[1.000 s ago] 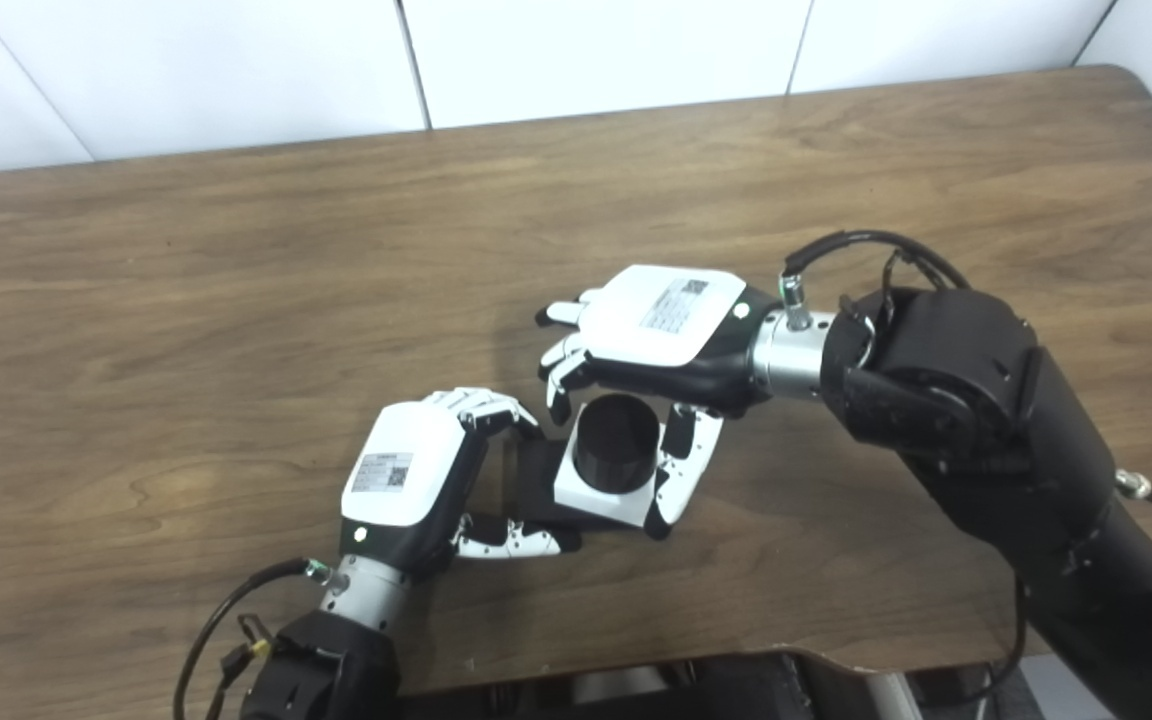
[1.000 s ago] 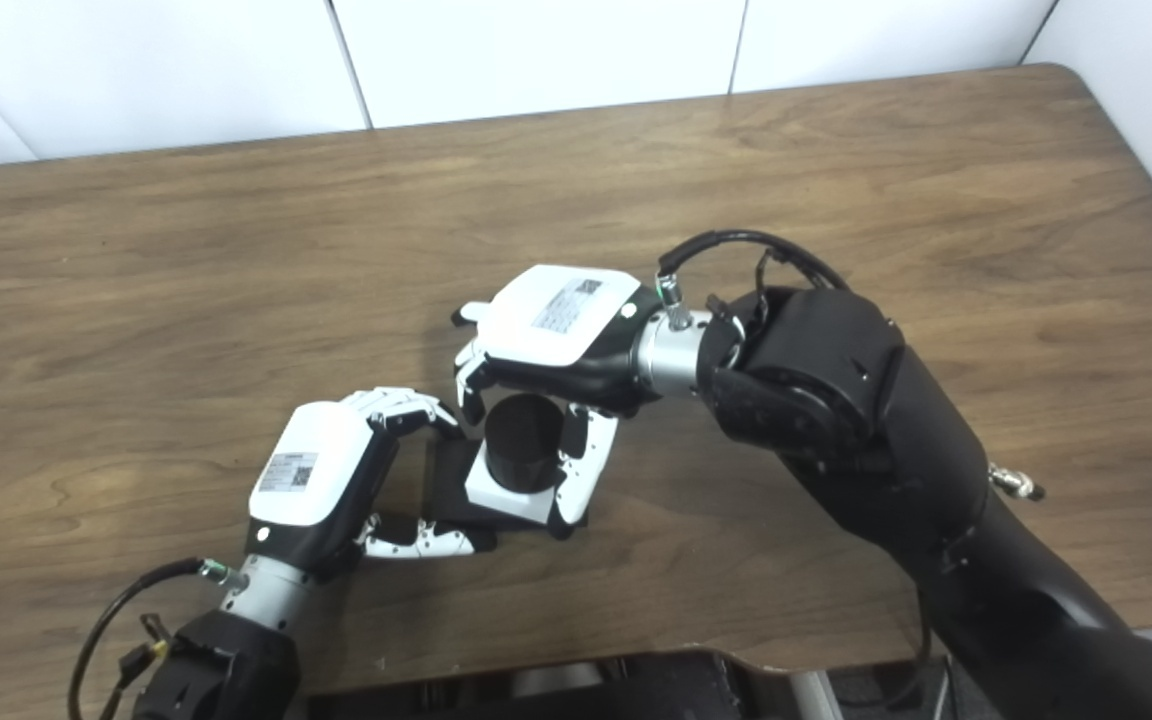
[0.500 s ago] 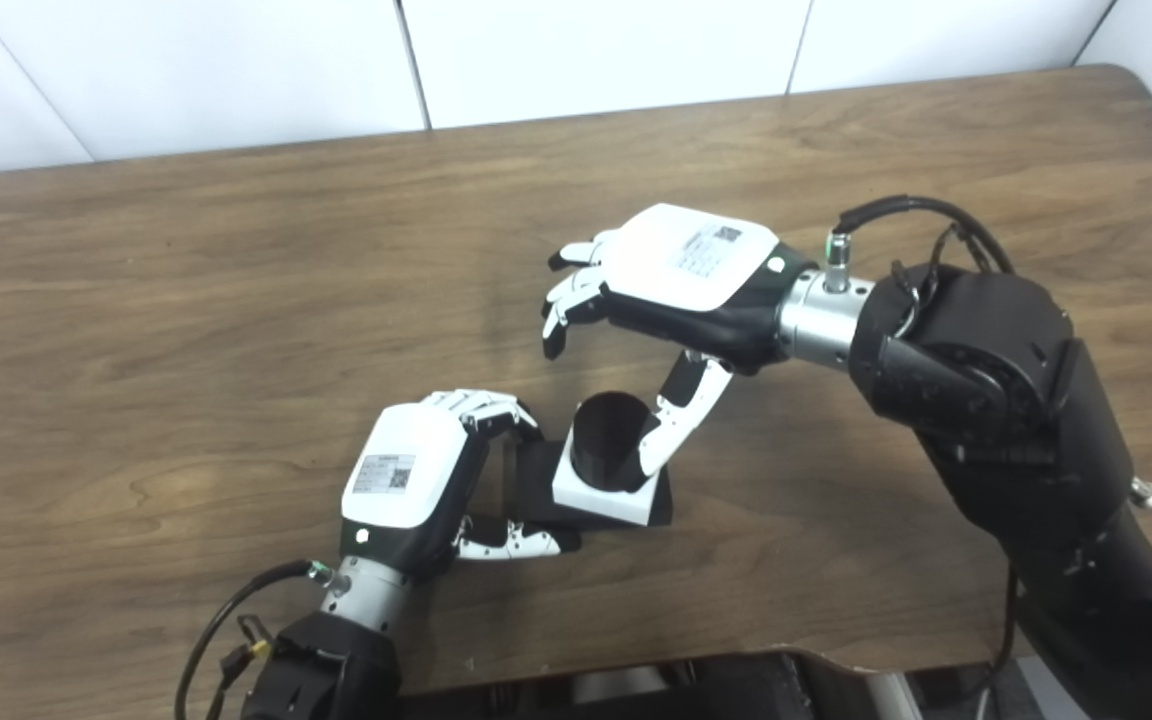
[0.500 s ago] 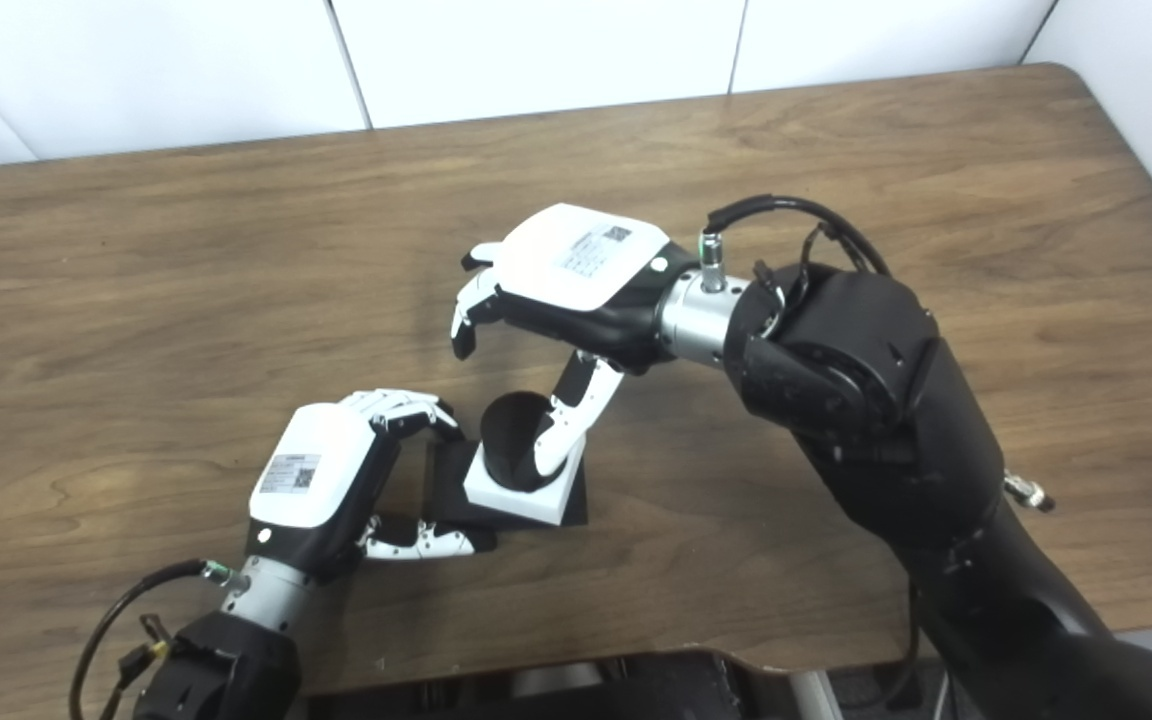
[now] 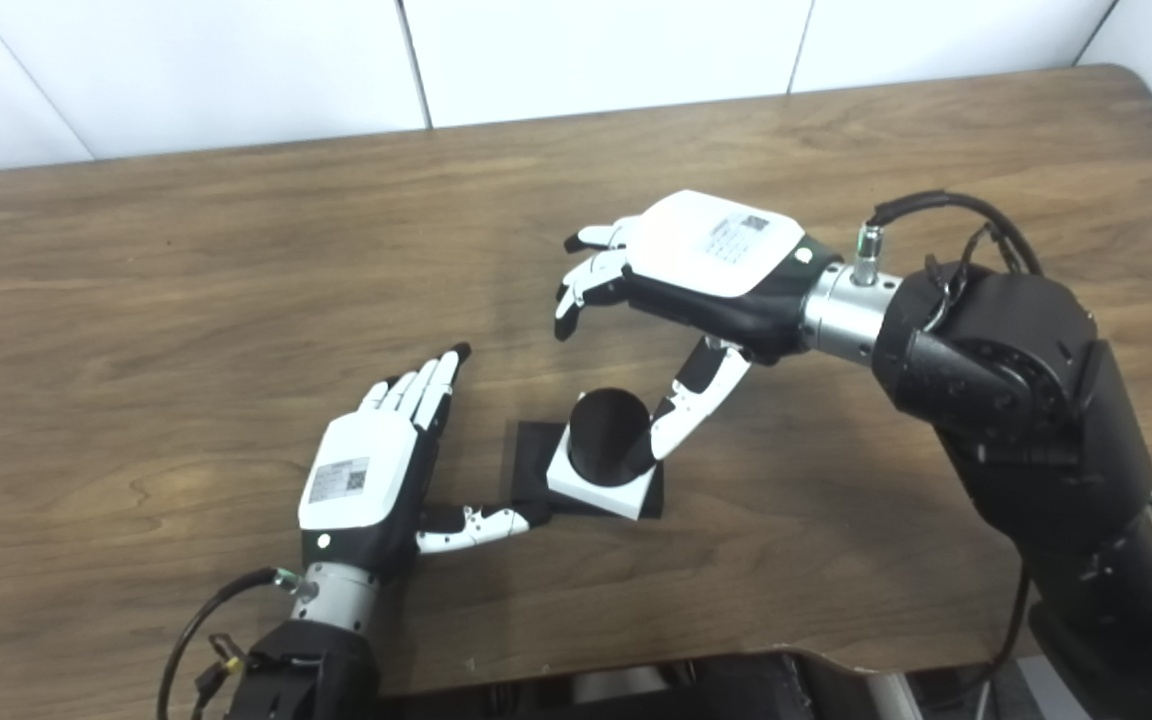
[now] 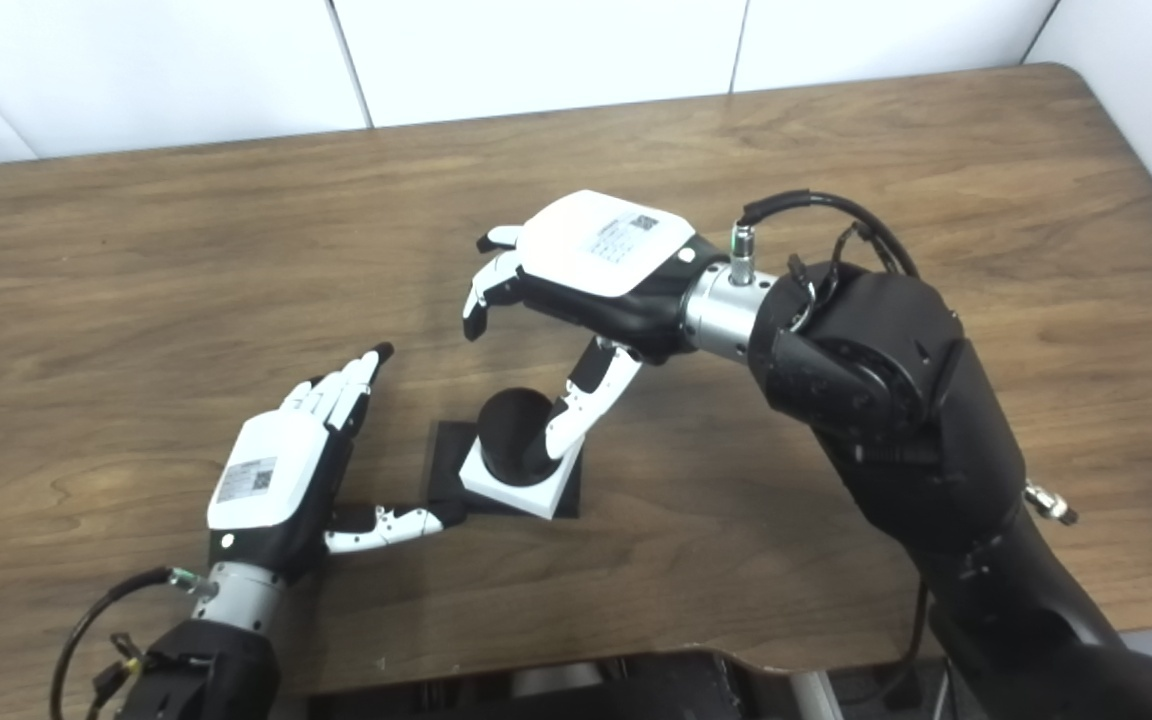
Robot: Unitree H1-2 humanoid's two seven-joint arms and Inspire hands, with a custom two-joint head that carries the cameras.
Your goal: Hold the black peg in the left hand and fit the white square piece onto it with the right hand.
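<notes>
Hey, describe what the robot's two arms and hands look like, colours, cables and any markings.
Both arms are bulky matte black with silver metal wrist cuffs. The left hand and right hand have glossy white back plates carrying printed code labels, black palms, and white fingers with black tips. A black cable loops from each wrist connector, and a small green light glows near each wrist.

My left hand [image 5: 361, 485]: white back plate with a small printed code label, black palm, white fingers tipped black. My right hand [image 5: 706, 260]: same colours, label printed grey. Peg [image 5: 604, 437]: black, on a black base. Square piece [image 5: 596, 483]: white. Tabletop [image 5: 186, 280]: brown wood grain. Wall panels [image 5: 586, 45]: white.
</notes>
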